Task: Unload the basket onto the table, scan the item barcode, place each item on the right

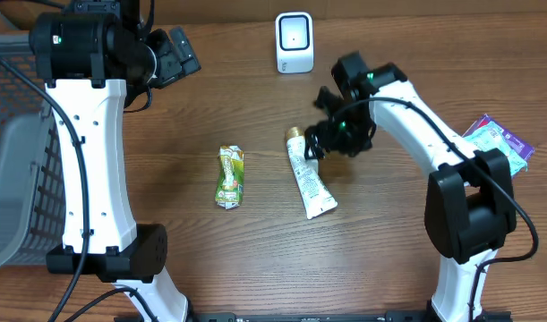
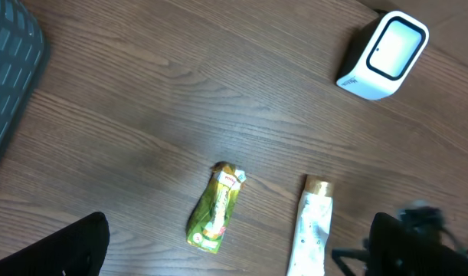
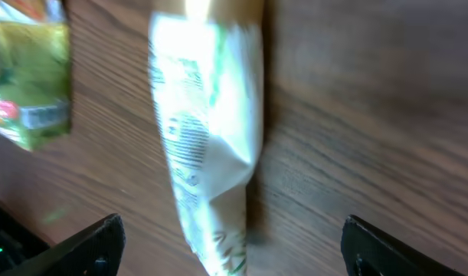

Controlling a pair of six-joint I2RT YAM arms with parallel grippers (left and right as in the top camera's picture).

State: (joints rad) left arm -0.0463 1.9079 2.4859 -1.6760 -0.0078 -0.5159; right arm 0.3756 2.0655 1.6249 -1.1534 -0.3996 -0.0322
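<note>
Right gripper [image 3: 232, 224] jaws wide, nothing held, hovering over tube [image 1: 311, 183]. Tube flat on table [image 1: 389, 54], cap toward scanner [image 1: 294, 42]; pouch [image 1: 230, 176] beside it, apart. Left gripper [image 2: 237, 221] wide, empty

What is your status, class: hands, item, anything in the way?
Left hand open, far off. Right hand open above tube; tube flat on table. Nothing between tube and scanner; pouch lies aside.
</note>
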